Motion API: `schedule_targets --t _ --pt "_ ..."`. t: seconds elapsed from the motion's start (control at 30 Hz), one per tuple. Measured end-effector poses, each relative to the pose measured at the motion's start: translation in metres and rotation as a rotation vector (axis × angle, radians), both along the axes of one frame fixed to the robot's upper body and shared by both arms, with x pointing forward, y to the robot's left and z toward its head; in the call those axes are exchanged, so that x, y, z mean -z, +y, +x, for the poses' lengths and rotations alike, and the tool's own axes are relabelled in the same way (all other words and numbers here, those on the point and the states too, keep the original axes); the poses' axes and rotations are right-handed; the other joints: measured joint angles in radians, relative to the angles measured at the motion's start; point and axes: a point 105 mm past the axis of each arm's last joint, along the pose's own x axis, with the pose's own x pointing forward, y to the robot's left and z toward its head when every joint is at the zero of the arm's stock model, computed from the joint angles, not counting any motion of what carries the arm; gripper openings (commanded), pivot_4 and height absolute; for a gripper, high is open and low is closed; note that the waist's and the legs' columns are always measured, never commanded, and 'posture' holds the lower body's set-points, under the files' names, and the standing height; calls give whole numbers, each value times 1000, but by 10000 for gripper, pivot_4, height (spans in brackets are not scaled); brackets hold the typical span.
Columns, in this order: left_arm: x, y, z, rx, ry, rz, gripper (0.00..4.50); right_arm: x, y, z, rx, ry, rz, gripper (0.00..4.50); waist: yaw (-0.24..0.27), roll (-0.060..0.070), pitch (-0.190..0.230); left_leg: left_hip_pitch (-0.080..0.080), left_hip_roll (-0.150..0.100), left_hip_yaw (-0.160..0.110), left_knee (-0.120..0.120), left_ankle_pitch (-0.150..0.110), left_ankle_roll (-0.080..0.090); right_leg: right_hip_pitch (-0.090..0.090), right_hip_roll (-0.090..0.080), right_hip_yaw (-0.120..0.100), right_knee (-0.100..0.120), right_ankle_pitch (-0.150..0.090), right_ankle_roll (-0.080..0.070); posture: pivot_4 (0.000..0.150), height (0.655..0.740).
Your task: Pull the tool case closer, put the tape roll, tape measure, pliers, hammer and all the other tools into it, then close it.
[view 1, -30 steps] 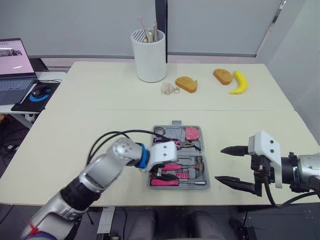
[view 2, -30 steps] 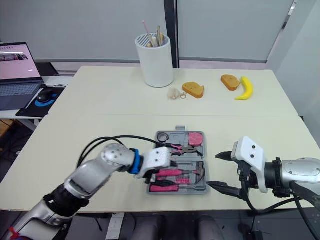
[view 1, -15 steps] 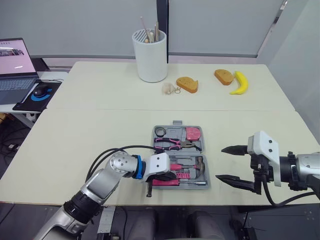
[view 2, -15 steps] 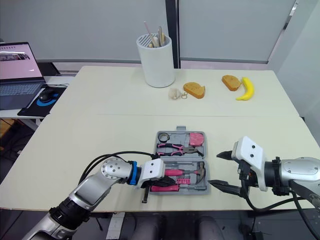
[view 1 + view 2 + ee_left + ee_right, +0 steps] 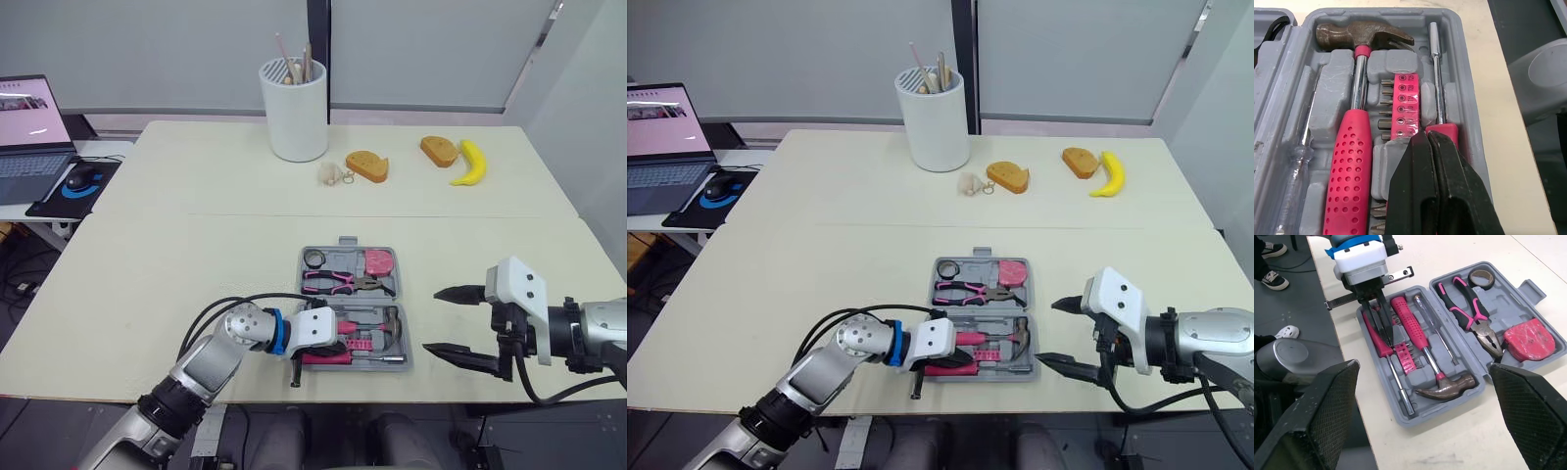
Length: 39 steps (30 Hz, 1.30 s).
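Note:
The grey tool case (image 5: 345, 241) lies open near the table's front edge. Its far half holds a black tape roll (image 5: 313, 258), pink-handled pliers (image 5: 338, 281) and a pink tape measure (image 5: 378, 261). A hammer (image 5: 1356, 142), a pink bit strip (image 5: 1404, 103) and screwdrivers (image 5: 1436, 73) fill the near half. My left gripper (image 5: 1429, 142) is shut and rests low over a pink screwdriver handle at the case's front left. To the right of the case my right gripper (image 5: 431, 319) hangs open, holding nothing.
On the far table stand a white holder with sticks (image 5: 294, 108), two bread slices (image 5: 365, 164), a banana (image 5: 468, 162) and a small pale object (image 5: 331, 173). A laptop (image 5: 29, 122) and mouse (image 5: 78, 178) sit on a side desk at the left.
My left arm has dropped, bringing its gripper down into the case's near half. The right gripper has stayed where it was.

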Motion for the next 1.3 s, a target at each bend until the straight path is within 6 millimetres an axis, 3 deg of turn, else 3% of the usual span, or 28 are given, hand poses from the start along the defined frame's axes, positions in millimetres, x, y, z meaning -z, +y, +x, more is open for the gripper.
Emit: schedule_targets --t 0.1,0.17,0.27,0.37,0.5,0.6,0.8,1.0,1.3 --pt "-6 0 -3 -8 25 -25 123 14 -9 10 29 -15 -83 45000 0 0 0 0 0 0 0 0 0 0 0 0 0 0 0 1500 7400" --pt "-19 7 6 -53 -6 -38 123 23 -17 22 55 -38 -134 45000 -3 0 0 0 0 0 0 0 0 0 0 0 0 0 0 1500 7400" --pt "-46 35 31 -161 -94 -15 0 36 -30 44 87 -82 -224 36396 -9 0 0 1 1 1 0 0 0 -1 1 -1 0 0 0 1500 7400" --pt "-59 68 44 -264 -130 46 0 43 -34 63 87 -127 -277 26368 -17 0 0 1 1 1 -1 0 0 -1 1 -1 0 0 0 1500 7400" --pt "-54 99 57 -367 -137 121 0 66 -28 85 47 -130 -333 17355 -21 1 1 0 0 1 -1 0 0 -1 1 0 0 0 0 1500 7400" --pt "-45 111 64 -418 -133 154 0 79 -21 93 9 -124 -363 11345 -20 1 1 0 0 1 0 0 0 -1 1 -1 1 0 0 1500 7400" --pt "-20 96 69 -398 -114 166 0 99 -8 100 -43 -103 -384 122 -17 1 1 0 0 1 0 0 0 -2 1 0 1 0 0 1500 7400" --pt "-9 87 74 -396 -117 195 0 112 -1 104 -65 -87 -394 122 -19 1 1 0 0 1 0 0 0 -2 1 0 3 0 0 1500 7400" --pt "-4 73 78 -390 -120 183 0 116 17 114 -108 -114 -401 122 -23 1 1 0 -1 1 0 0 -1 -2 1 -1 3 0 0 1500 7400"
